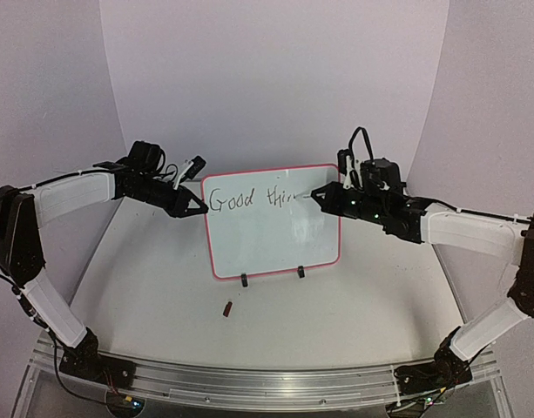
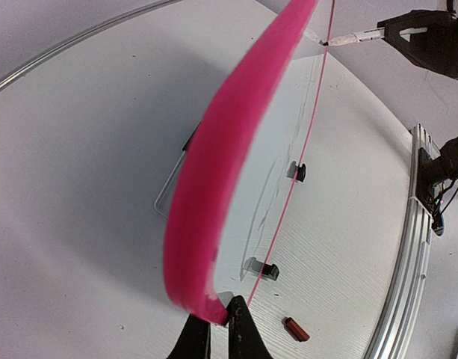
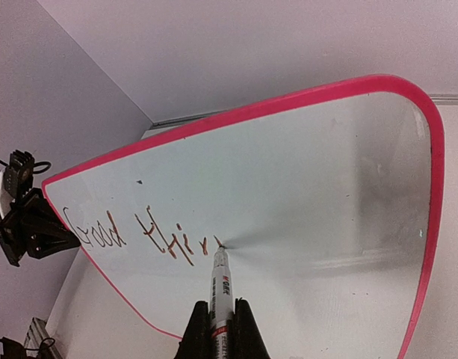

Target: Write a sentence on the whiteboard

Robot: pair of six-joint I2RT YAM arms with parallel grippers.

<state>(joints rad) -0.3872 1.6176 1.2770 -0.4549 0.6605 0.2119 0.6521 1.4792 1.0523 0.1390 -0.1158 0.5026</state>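
Marker tip on the whiteboard, mid-word

The whiteboard (image 1: 275, 239) stands upright on two black feet (image 1: 244, 279) in the middle of the bench (image 1: 162, 287). The left claw (image 1: 197, 207) is pinching its pink frame at the left edge. The right claw (image 1: 323, 193) is clamped around a marker (image 3: 220, 288), whose tip touches the board just past the writing (image 1: 249, 199). That reads "Good thi" plus a stroke or two. A small reddish-brown cap (image 1: 227, 306) lies on the bench in front of the board.

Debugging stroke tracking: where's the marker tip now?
Right wrist view: the marker, in the right gripper, touches the whiteboard at the right end of the sentence.
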